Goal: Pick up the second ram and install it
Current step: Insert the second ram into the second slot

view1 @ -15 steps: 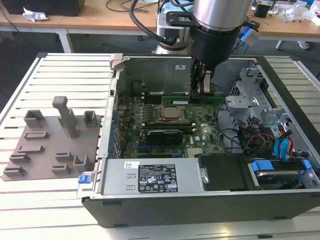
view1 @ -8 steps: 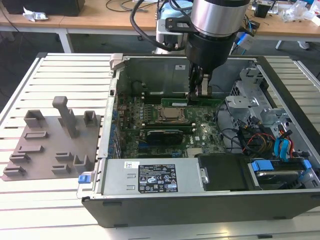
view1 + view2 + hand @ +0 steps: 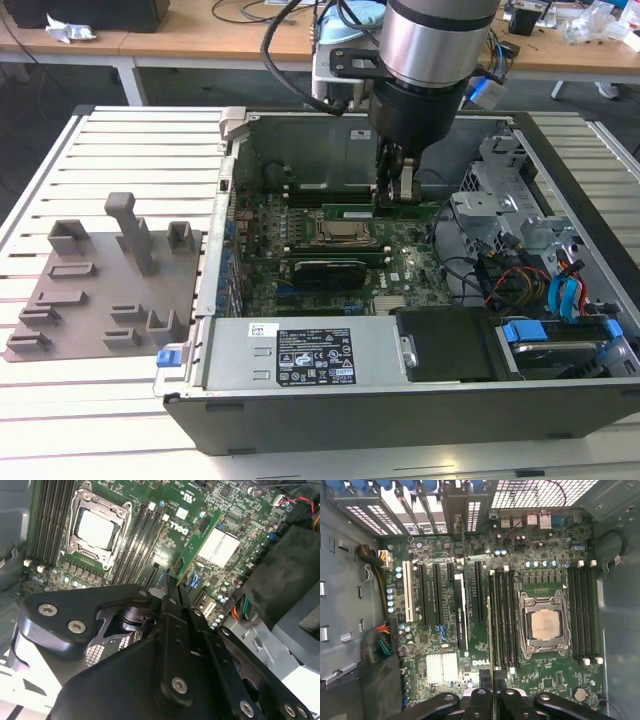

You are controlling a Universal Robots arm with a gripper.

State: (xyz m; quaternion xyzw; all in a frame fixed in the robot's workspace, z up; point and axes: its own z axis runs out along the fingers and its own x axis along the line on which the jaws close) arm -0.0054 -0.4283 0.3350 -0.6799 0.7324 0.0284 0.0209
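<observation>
My gripper [image 3: 395,195] reaches down into the open computer case [image 3: 225,130] and is shut on the second ram [image 3: 350,212], a slim green stick held level on edge. In the second wrist view the ram [image 3: 197,540] runs away from the black fingertips of the gripper [image 3: 175,586]. In the first wrist view I see the ram [image 3: 489,630] edge-on as a thin line rising from the gripper [image 3: 492,690]. It lies along the dark memory slots [image 3: 504,620] beside the metal-framed CPU socket [image 3: 544,625]. I cannot tell whether it touches a slot.
A grey fixture plate [image 3: 100,290] with upright blocks lies on the slatted table at the exterior view's left. Inside the case are the power supply [image 3: 300,355], a drive cage with cables [image 3: 530,260], long expansion slots [image 3: 432,595] and a white heatsink [image 3: 441,667].
</observation>
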